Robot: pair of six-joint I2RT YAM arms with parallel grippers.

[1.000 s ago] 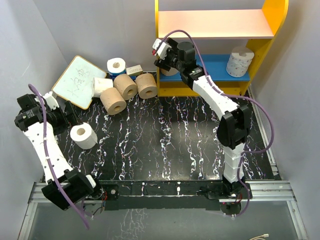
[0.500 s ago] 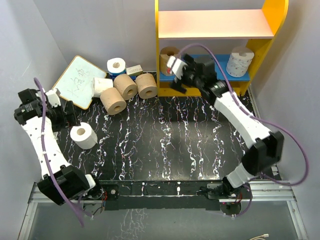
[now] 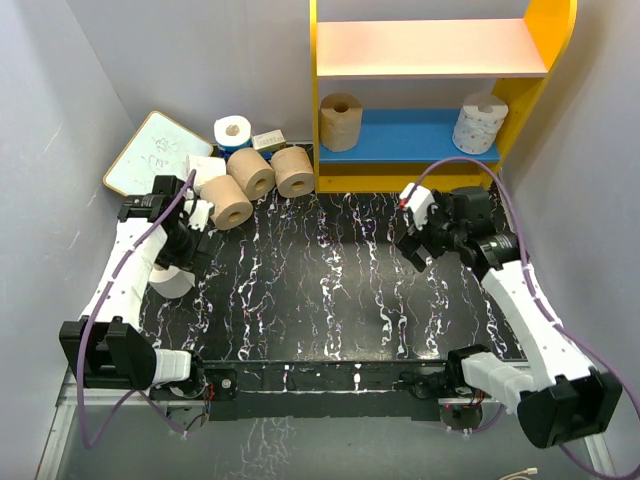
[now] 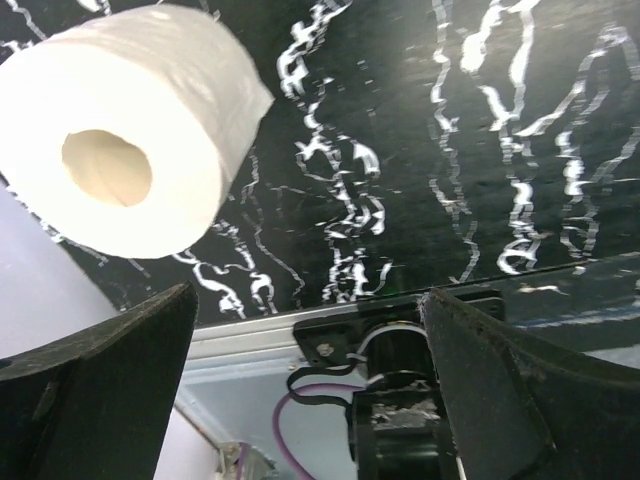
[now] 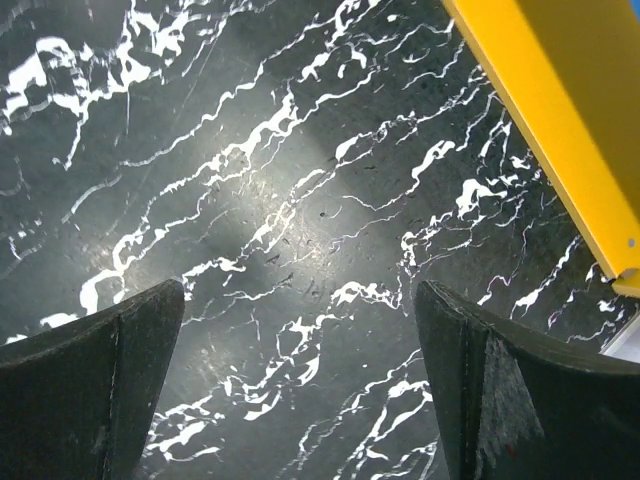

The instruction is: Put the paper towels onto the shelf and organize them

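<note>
The shelf (image 3: 523,95) stands at the back, its yellow frame also in the right wrist view (image 5: 545,115). A tan roll (image 3: 341,121) and a white patterned roll (image 3: 480,122) stand on its blue lower board. Three tan rolls (image 3: 250,172) and two white rolls, one with a blue wrapper (image 3: 232,131), lie left of the shelf. One white roll (image 3: 168,284) lies near the left edge, partly under my left arm; it also shows in the left wrist view (image 4: 125,130). My left gripper (image 3: 188,248) (image 4: 308,295) is open beside it. My right gripper (image 3: 415,245) (image 5: 300,288) is open and empty over the table.
A white writing board (image 3: 145,160) leans at the back left, with a small box (image 3: 268,140) behind the rolls. Grey walls close in on both sides. The table's near edge and rail (image 4: 260,345) show in the left wrist view.
My right gripper has pulled back from the shelf toward the front right, leaving the tan roll on the blue board. My left gripper has swung right, over the lone white roll.
</note>
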